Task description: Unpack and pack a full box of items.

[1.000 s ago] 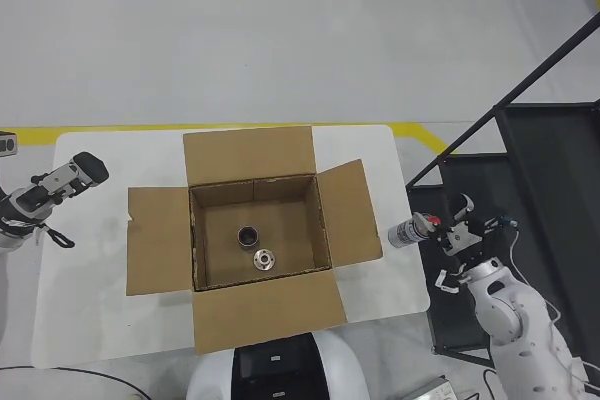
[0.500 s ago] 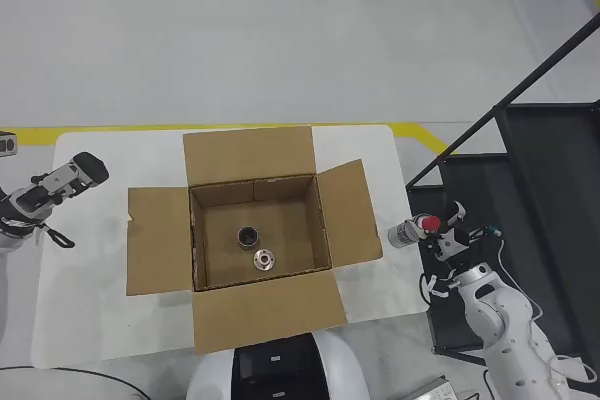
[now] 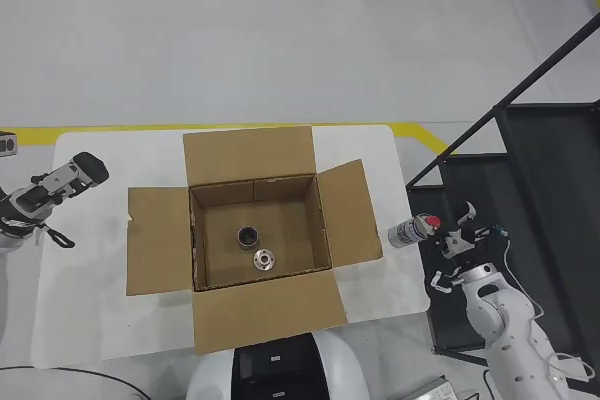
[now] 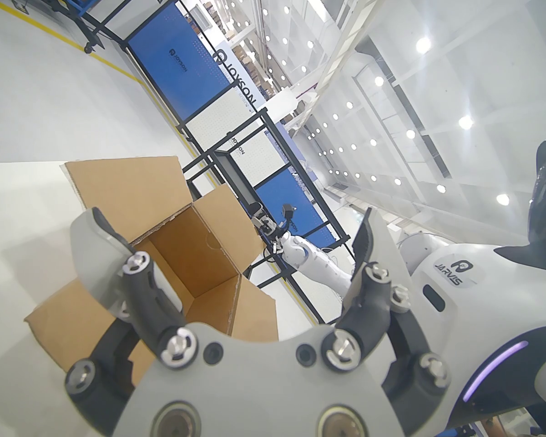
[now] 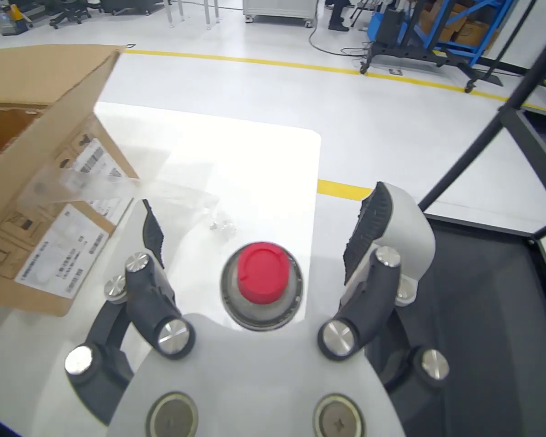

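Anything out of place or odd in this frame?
Not really. The red-capped can stands upright at the right edge of the table, just beyond the side flap of the box. The right gripper is open beside it, not holding it.

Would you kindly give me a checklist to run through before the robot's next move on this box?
1. Open right claw, clear of the can: ok.
2. That can settled on the table near its right edge: ok; it stands upright.
3. Flaps of the box folded out, opening unobstructed: ok.
4. Contents all taken out: not ok; a dark cylinder and a round metal part lie inside.
5. Open, empty left claw, off to the left of the box: ok.
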You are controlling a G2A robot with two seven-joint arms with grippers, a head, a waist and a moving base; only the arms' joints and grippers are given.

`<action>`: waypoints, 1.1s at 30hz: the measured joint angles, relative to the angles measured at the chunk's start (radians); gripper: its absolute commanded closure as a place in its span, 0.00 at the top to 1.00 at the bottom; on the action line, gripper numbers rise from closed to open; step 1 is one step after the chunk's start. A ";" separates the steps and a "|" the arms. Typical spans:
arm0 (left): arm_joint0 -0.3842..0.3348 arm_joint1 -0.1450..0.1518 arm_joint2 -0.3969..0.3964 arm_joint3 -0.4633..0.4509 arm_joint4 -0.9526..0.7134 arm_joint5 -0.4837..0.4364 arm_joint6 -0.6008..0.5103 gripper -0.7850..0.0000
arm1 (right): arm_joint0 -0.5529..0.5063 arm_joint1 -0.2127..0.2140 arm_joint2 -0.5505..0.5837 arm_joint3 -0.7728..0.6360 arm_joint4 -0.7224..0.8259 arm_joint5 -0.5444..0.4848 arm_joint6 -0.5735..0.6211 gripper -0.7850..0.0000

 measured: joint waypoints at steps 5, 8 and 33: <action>0.000 0.000 0.000 0.000 0.000 0.000 0.000 1.00 | 0.041 -0.001 -0.039 0.131 -0.050 -0.034 -0.059 1.00; 0.000 0.000 0.000 0.000 0.000 0.000 0.000 1.00 | 0.062 -0.001 -0.067 0.185 -0.067 -0.074 -0.086 1.00; 0.000 0.000 0.000 0.000 0.000 0.000 0.000 1.00 | 0.228 -0.014 -0.183 0.440 -0.096 -0.072 -0.154 0.00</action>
